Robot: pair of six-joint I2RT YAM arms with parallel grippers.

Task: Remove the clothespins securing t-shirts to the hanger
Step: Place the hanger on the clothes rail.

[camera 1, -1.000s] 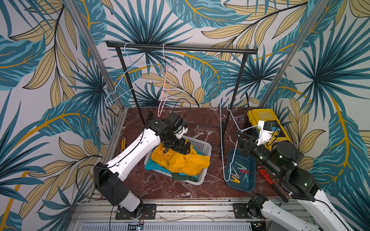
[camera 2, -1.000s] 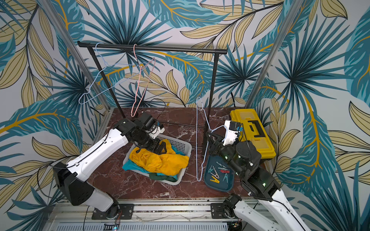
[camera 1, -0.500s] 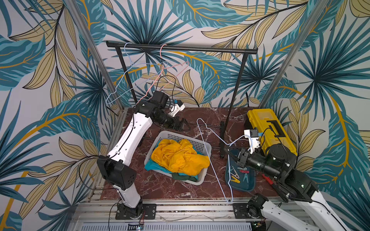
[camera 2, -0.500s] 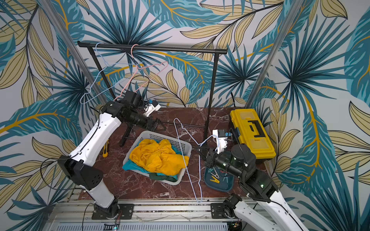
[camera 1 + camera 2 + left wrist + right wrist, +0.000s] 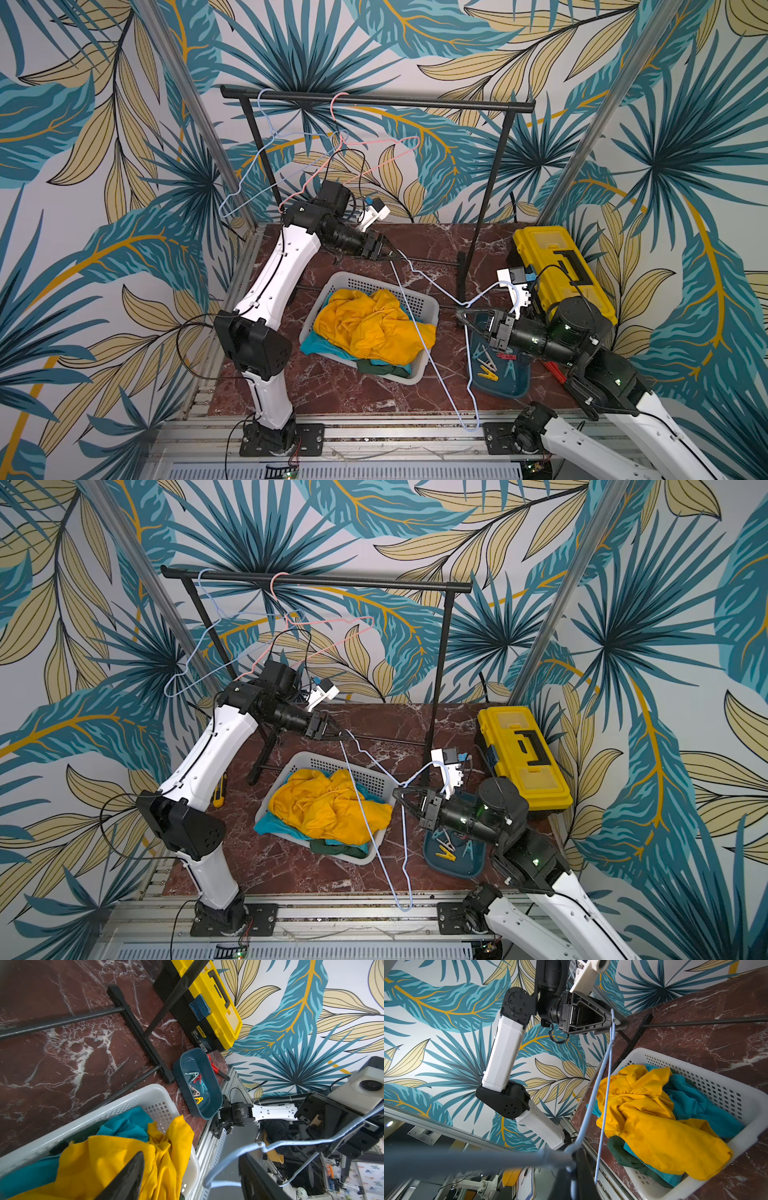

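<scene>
Several clothespins point(image 5: 487, 373) point(image 5: 196, 1086) lie loose in a teal tray point(image 5: 515, 384). The t-shirts are piled in a white basket point(image 5: 432, 309): yellow point(image 5: 365, 328) on top, turquoise point(image 5: 311, 347) and dark green point(image 5: 382, 368) under it. A bare light-blue hanger point(image 5: 435, 286) point(image 5: 604, 1093) slants over the basket. My right gripper point(image 5: 461, 312) point(image 5: 572, 1159) is shut on it near the neck. My left gripper point(image 5: 397, 257) point(image 5: 192, 1159) straddles its far corner with the jaws apart, and the wire point(image 5: 295, 1142) runs against one finger.
A black clothes rack point(image 5: 374, 102) spans the back, with a bare blue hanger point(image 5: 266, 137) and a bare pink one point(image 5: 374, 143) on its bar. A yellow toolbox point(image 5: 557, 270) sits at the back right and a red wrench point(image 5: 552, 370) beside the tray. A yellow knife point(image 5: 218, 796) lies at the left.
My left arm lifted off the basket and swung back to the hanger's corner, jaws narrowing around the wire. My right arm tipped the hanger from upright to slanting across the basket.
</scene>
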